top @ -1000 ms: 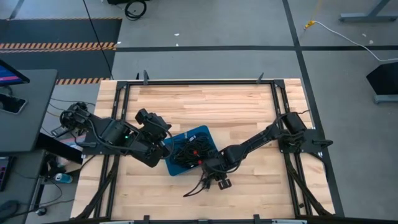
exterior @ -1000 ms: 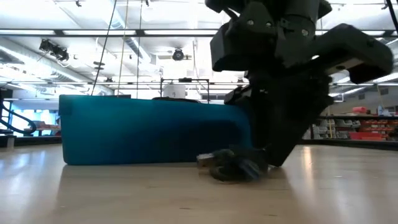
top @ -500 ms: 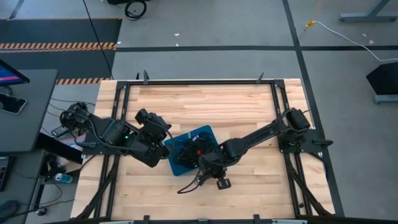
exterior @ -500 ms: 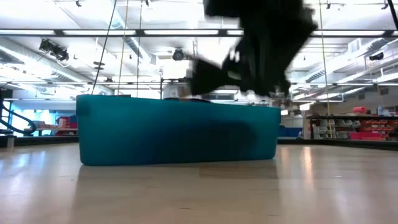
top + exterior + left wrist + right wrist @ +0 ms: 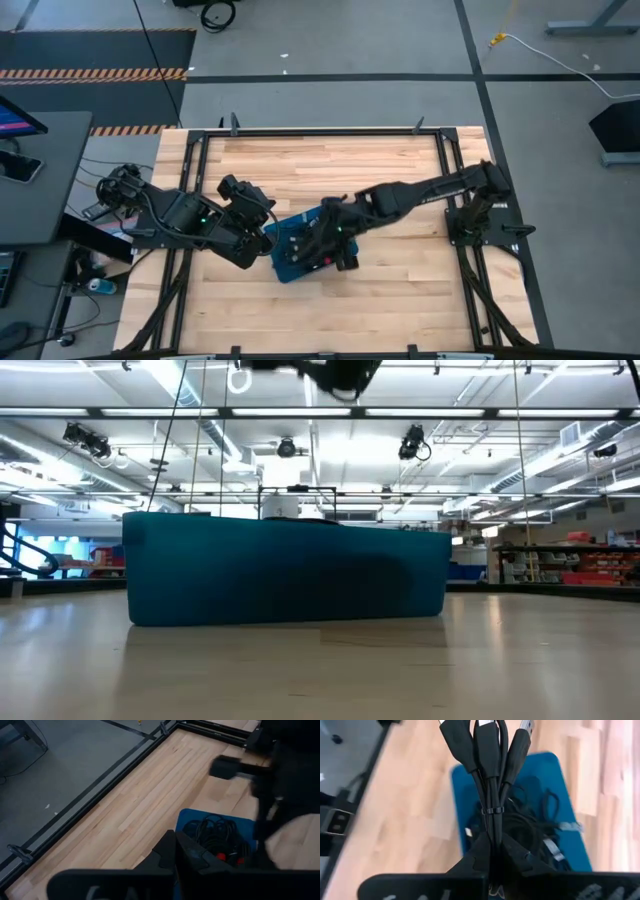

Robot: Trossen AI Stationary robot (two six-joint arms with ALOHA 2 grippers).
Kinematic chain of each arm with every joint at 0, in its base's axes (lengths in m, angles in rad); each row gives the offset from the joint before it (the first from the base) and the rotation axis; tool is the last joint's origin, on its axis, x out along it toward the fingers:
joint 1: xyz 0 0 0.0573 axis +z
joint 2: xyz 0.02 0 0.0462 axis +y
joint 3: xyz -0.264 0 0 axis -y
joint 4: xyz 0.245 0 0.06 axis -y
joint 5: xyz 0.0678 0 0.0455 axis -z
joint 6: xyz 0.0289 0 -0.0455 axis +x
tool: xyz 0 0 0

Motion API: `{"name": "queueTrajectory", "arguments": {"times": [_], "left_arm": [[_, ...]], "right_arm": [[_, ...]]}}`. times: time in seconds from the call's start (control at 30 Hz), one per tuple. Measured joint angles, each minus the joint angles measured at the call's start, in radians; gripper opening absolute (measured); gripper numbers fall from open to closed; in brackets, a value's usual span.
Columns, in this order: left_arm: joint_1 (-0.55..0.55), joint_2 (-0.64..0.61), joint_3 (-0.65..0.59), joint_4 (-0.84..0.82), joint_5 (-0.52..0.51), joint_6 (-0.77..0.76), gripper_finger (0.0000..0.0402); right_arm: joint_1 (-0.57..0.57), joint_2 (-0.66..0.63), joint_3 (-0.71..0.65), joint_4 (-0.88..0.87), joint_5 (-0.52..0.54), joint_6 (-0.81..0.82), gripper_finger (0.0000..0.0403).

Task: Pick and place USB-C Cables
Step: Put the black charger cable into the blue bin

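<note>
Blue tray: sits near the middle of the wooden table, a dark tangle of USB-C cables heaped inside, some with red ties.
Left gripper: fingers pressed together on nothing, parked in the air near the tray's left edge; it has not shifted over the last second.
Right gripper: now over the tray's right half, jaws pinching a bundle of USB-C cables; its plugs stand out ahead of the fingers, with the tray directly beyond them.
What just changed: a second ago this gripper was down on the table at the near side of the tray, half spread around a coil lying on the wood; half a second ago it had clamped and lifted, the cables trailing toward the near-left.
Low view: the bare wood in front of the tray's wall no longer shows the coil or the arm; only a dark scrap of the arm shows at the top edge.
Meaning for the task: the pick looks done and the carry nearly so; what seems left is to let go over the heap.
Risk: the stiff loose ends could hang over the rim.
</note>
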Motion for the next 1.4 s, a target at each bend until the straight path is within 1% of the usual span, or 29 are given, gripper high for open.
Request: {"name": "queueTrajectory", "arguments": {"times": [0.13, 0.3, 0.47, 0.6, 0.8, 0.93, 1.13, 1.27, 1.33, 1.4], "left_arm": [[0.0, 0.0, 0.0, 0.0, 0.0, 0.0, 0.0005], [0.0, 0.0, 0.0, 0.001, 0.0, 0.0, 0.0005], [0.0, 0.0, 0.0, 0.002, 0.0, 0.0, 0.0005], [0.0, 0.0, 0.0, 0.005, 0.0, -0.002, 0.0005], [0.0, 0.0, 0.0, 0.007, 0.0, -0.007, 0.0005], [0.0, 0.0, 0.0, 0.008, 0.0, -0.01, 0.0005], [0.0, 0.0, 0.0, 0.008, 0.0, -0.027, 0.0005], [0.001, 0.0, 0.0, 0.008, 0.0, -0.027, 0.0005], [0.002, 0.0, 0.0, 0.008, -0.001, -0.027, 0.0005], [0.002, 0.0, 0.0, 0.008, -0.001, -0.027, 0.0005]], "right_arm": [[-0.055, 0.002, -0.067, 0.041, -0.015, -0.051, 0.0019], [-0.113, 0.002, -0.148, 0.129, -0.015, -0.071, 0.0019], [-0.159, 0.002, -0.245, 0.194, -0.042, -0.068, 0.0019], [-0.189, 0.002, -0.329, 0.2, -0.042, -0.069, 0.0019], [-0.222, 0.002, -0.426, 0.255, -0.046, -0.059, 0.0019], [-0.221, 0.002, -0.465, 0.297, -0.091, -0.026, 0.0019], [-0.189, 0.002, -0.467, 0.331, -0.1, -0.025, 0.0019], [-0.186, 0.002, -0.467, 0.343, -0.152, -0.023, 0.002], [-0.182, 0.001, -0.467, 0.347, -0.158, -0.007, 0.0039], [-0.178, 0.0, -0.467, 0.352, -0.148, 0.009, 0.0073]]}}
